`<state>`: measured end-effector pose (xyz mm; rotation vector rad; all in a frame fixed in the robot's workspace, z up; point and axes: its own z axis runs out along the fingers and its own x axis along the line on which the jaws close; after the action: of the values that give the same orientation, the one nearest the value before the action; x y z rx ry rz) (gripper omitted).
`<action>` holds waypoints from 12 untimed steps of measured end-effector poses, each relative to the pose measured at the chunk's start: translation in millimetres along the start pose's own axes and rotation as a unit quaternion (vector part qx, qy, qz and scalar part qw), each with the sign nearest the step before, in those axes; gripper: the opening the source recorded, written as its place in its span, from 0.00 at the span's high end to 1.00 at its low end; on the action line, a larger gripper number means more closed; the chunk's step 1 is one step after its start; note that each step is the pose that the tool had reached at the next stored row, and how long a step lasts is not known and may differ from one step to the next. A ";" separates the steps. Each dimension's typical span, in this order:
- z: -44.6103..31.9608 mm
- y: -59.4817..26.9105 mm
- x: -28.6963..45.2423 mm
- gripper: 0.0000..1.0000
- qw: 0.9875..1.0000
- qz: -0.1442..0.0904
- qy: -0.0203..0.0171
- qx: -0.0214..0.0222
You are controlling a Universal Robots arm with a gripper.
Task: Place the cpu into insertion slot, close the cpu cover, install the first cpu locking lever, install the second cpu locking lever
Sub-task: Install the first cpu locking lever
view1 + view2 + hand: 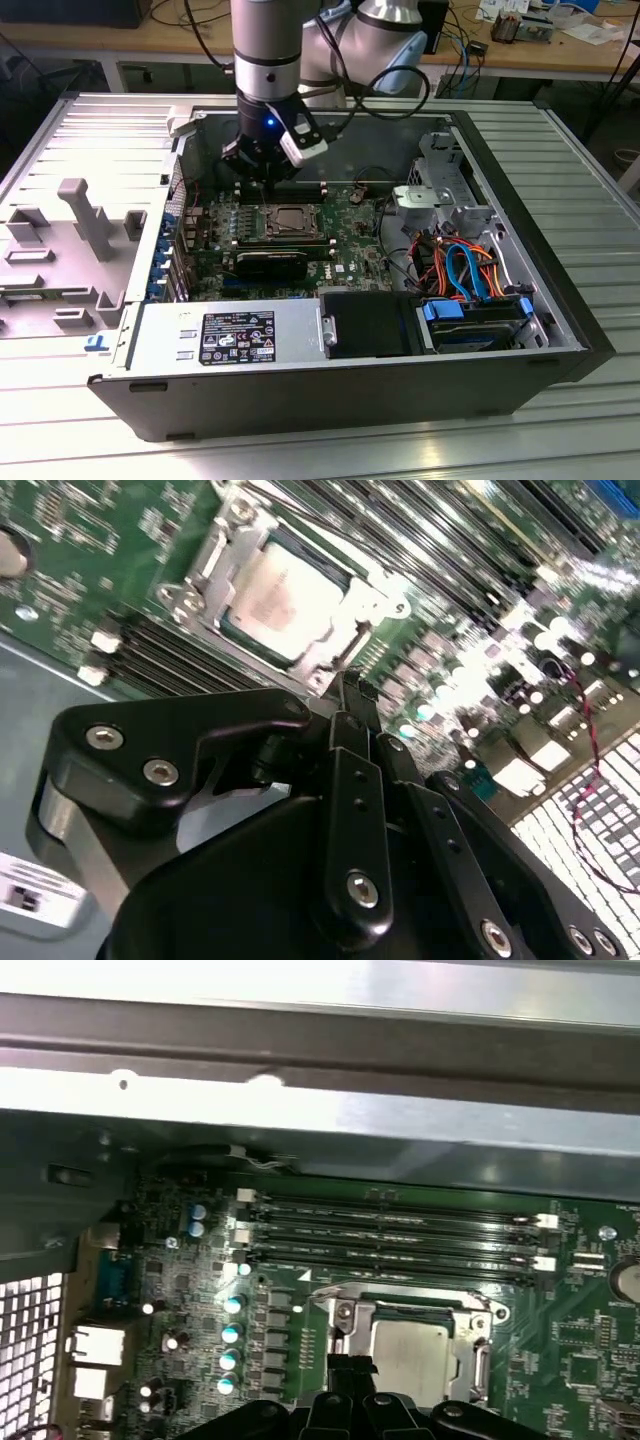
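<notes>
Cpu [290,218] is sitting in the insertion slot [262,224] with the cpu cover [345,1318] lying closed around it; the gripper [347,685] is hovering at the cover's edge, fingers pinched narrow on nothing; cables [465,270] are lying to the exterior view's right.

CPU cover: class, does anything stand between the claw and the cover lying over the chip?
Nothing visible does. In the first wrist view the claw sits right at the edge of the cpu cover, which lies flat around the cpu.
</notes>
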<state>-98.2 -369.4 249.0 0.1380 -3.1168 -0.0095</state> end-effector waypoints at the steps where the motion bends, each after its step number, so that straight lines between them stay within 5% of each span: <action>1: 0.1 0.5 3.9 0.89 1.000 0.000 0.000 0.000; 9: -2.0 5.6 25.6 0.89 1.000 0.000 -0.003 0.000; 12: -7.9 7.7 27.1 0.89 1.000 0.000 -0.005 0.000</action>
<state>-125.6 -364.2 257.6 0.1381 -3.1263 -0.0089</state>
